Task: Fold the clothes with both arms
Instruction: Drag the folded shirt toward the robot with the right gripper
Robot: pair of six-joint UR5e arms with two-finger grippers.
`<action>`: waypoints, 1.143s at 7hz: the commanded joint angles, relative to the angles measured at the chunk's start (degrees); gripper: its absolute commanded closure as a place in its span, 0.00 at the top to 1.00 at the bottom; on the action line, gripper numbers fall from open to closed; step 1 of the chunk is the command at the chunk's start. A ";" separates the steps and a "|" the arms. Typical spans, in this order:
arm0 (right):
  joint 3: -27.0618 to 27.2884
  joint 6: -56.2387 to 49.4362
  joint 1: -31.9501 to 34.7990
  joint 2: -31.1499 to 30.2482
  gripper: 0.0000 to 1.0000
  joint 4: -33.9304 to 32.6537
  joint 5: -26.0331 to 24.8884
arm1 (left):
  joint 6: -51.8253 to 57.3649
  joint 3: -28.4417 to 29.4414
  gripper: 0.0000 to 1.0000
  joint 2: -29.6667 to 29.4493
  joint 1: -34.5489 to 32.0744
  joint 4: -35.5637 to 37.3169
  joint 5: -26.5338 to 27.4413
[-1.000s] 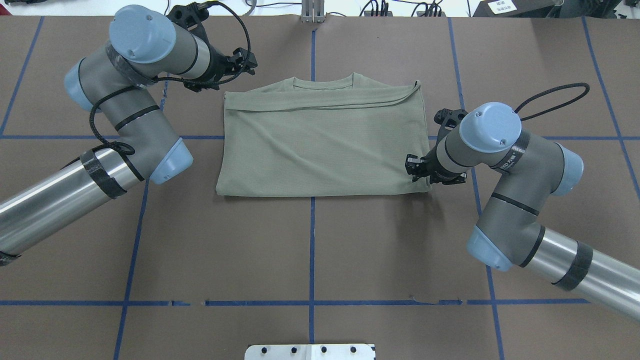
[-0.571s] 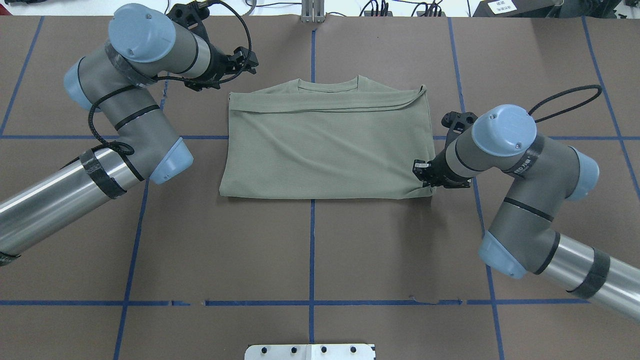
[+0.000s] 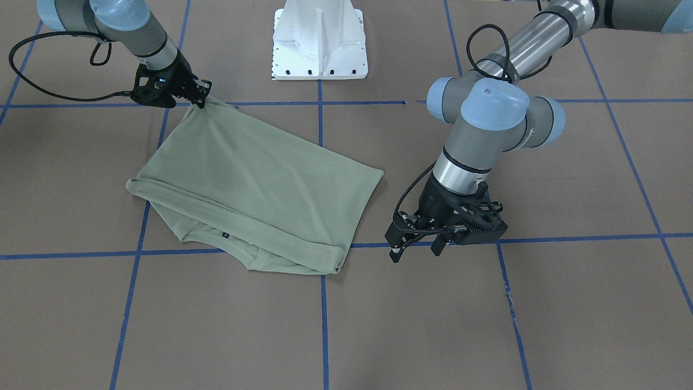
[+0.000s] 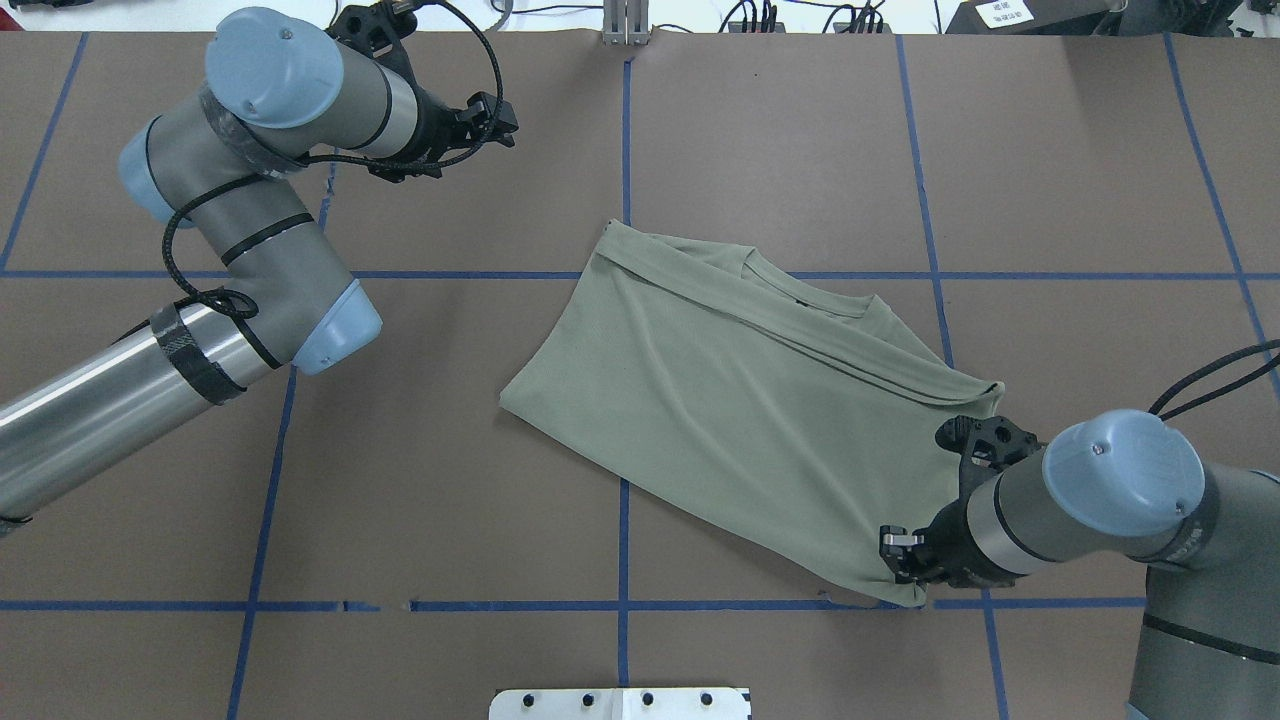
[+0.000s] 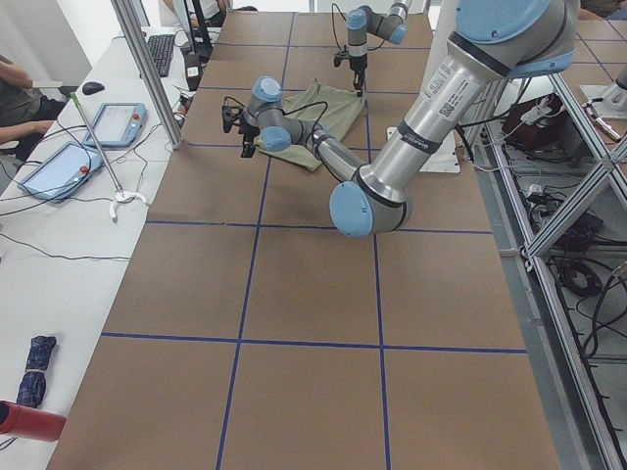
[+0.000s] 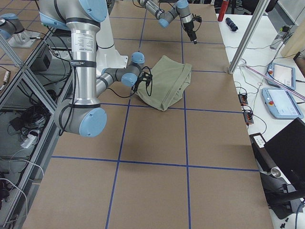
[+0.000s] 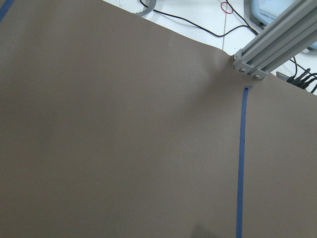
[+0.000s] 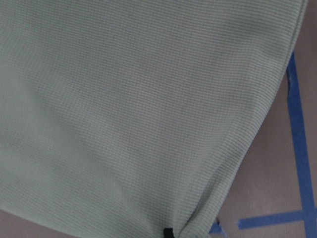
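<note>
1. The olive-green shirt (image 4: 750, 400) lies folded on the brown table (image 4: 400, 480). It is skewed to the blue tape lines (image 4: 623, 520), with its neckline on the side away from the robot.
2. The right gripper (image 4: 903, 558) is clamped on the shirt's corner nearest the robot, on the robot's right.
3. The left gripper (image 3: 416, 248) holds nothing. Its 2 fingers are parted and point down at bare table, apart from the shirt's other end.
4. The right wrist view is almost filled with ribbed knit.

brown table (image 4: 400, 480), blue tape grid (image 4: 623, 540), folded olive shirt (image 4: 740, 400) askew, white pedestal base (image 3: 320, 40)
</note>
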 commanded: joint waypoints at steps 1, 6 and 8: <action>2.32 0.57 -3.42 -0.94 0.78 0.07 2.09 | 0.05 -0.58 0.98 0.30 0.07 -0.09 -0.06; 4.53 2.07 2.95 3.16 1.00 0.24 0.09 | -3.69 -9.02 0.99 6.88 8.91 0.09 -2.52; 3.91 1.98 7.97 6.08 1.00 0.24 -2.47 | -11.43 -10.50 0.98 7.59 13.32 4.53 -1.82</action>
